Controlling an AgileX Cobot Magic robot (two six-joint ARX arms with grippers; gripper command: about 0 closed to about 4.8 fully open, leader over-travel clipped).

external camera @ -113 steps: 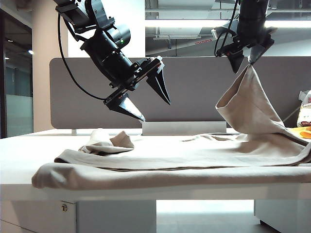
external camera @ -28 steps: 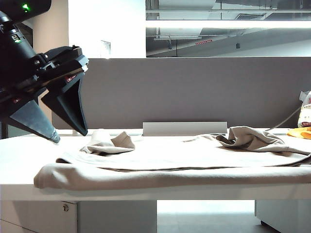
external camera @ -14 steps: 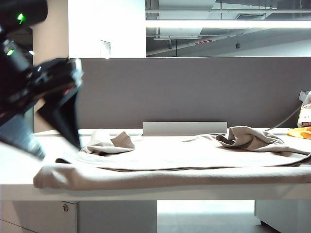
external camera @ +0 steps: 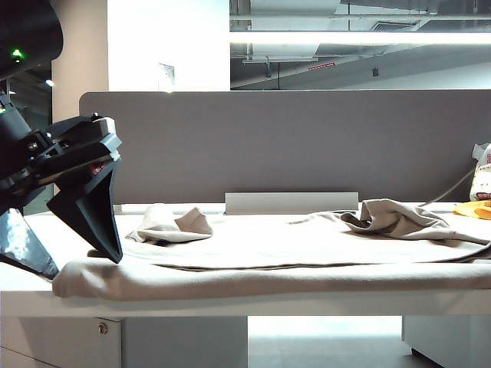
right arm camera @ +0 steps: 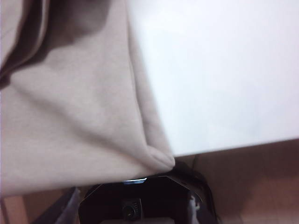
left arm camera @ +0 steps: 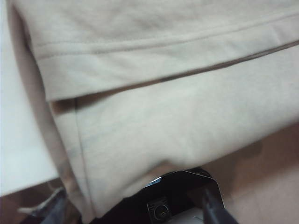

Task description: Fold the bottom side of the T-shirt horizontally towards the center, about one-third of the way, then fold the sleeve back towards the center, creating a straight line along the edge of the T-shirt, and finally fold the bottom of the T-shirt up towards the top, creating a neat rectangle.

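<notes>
The T-shirt (external camera: 307, 249) is soft, matt beige cloth with stitched hems, lying on the smooth white table (external camera: 31, 230). Beside it, the left gripper (external camera: 73, 264) looks like hard black plastic.

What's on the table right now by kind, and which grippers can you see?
T-shirt, beige, on the white table: 1
Orange item at the far right edge: 1
White packet behind it: 1
Grippers: 2, left gripper open at the shirt's left end; right gripper by a shirt edge, jaws unclear
Total: 5
</notes>
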